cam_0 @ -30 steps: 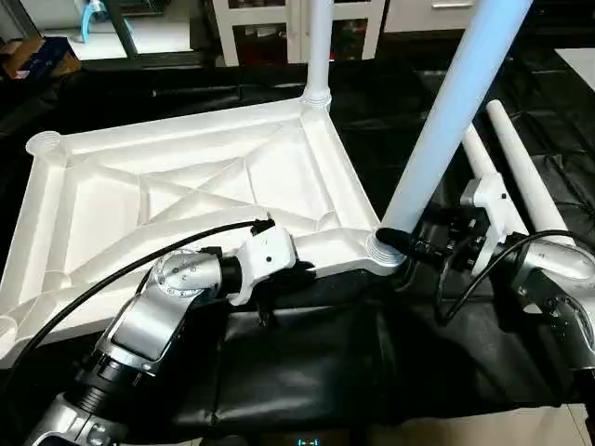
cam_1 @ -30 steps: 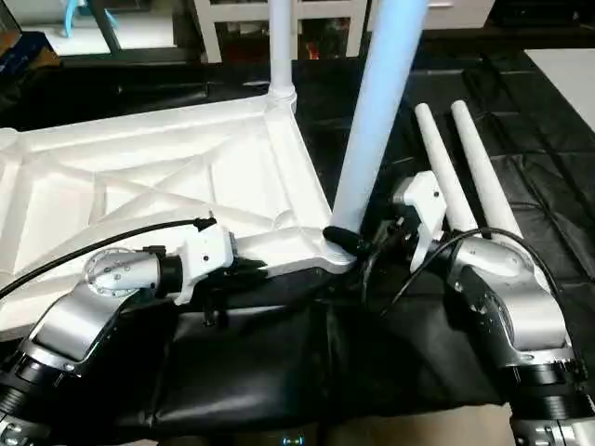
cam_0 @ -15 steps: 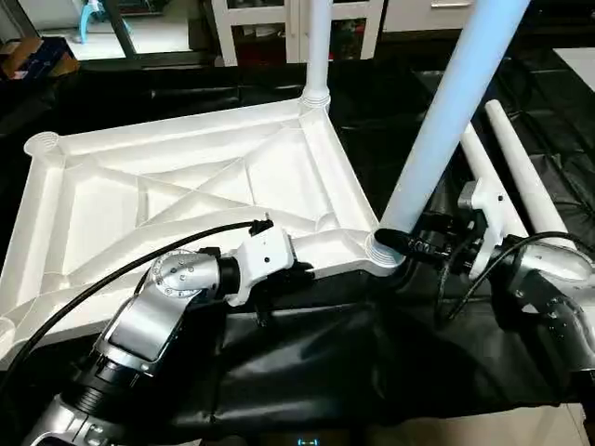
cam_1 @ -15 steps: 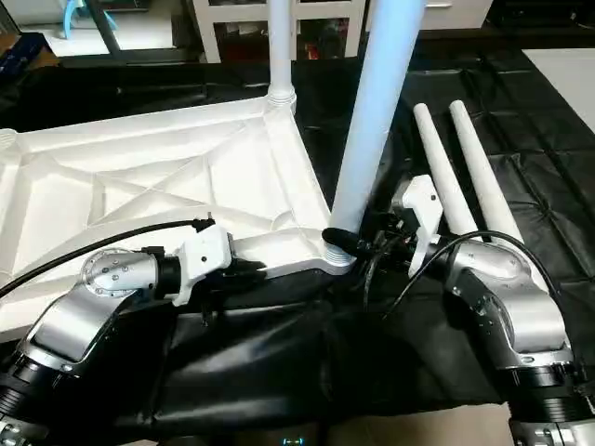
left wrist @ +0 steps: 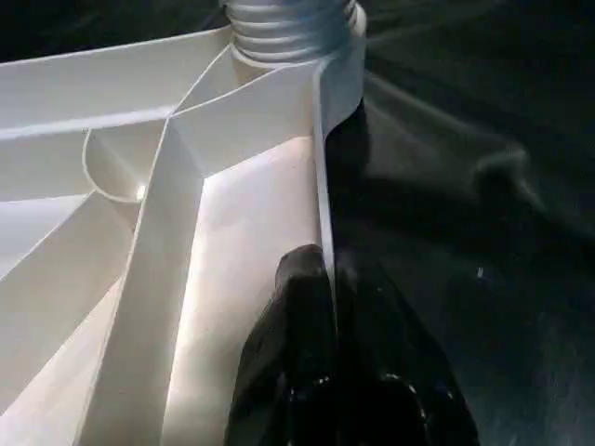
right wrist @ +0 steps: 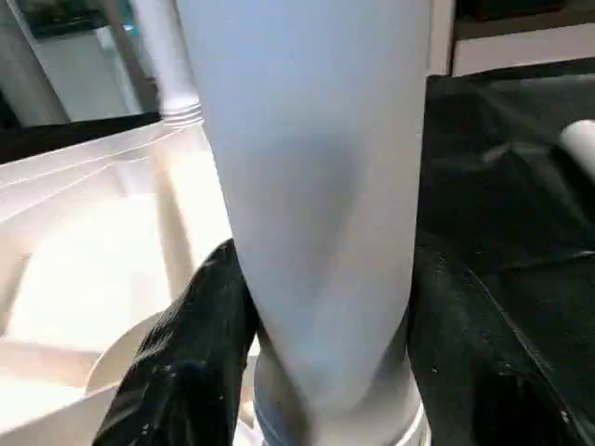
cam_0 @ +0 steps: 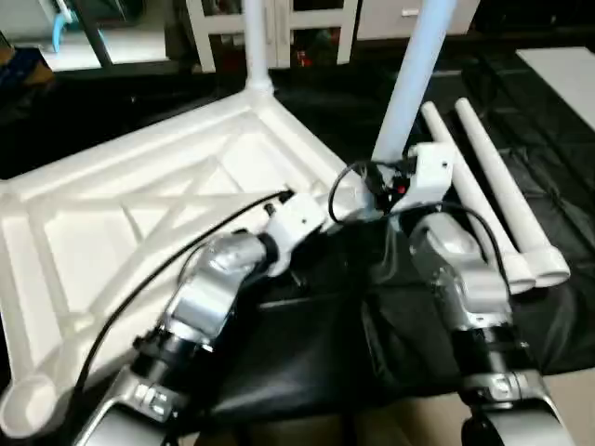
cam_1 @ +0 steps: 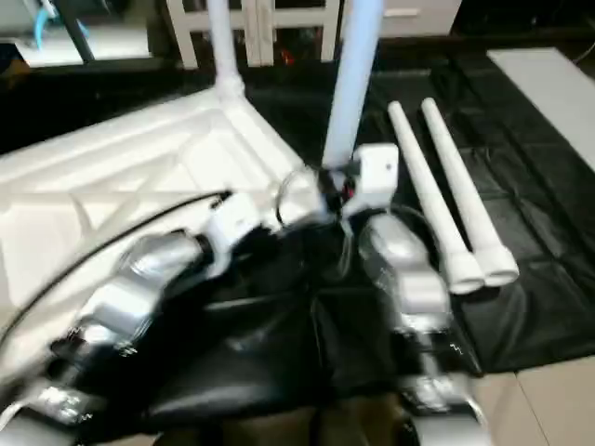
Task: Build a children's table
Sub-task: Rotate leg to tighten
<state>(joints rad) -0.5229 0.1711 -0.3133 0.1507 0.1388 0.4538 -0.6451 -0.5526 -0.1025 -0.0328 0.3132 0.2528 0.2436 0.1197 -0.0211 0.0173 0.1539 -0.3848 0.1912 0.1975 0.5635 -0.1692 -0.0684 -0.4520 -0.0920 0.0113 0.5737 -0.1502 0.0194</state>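
I see the table top (cam_0: 139, 214) lying upside down on a black cloth (cam_0: 316, 344). Its near edge is right by my two arms, so there is little room there. To the right of the top the cloth is open, except where two loose legs (cam_0: 502, 200) lie side by side, touching each other.

I count four legs. Two stand up in corner holes: the near leg (cam_0: 409, 74) and the far leg (cam_0: 253, 42). Two lie flat.

The top is white, with raised ribs that cross like an X and a thin wall around the edge.

My left gripper (left wrist: 335, 307) is pinched tight on that thin edge wall, close to the near leg's corner. My right gripper (right wrist: 321, 325) has one black finger on each side of the near leg, low down by its hole, clamped on it.
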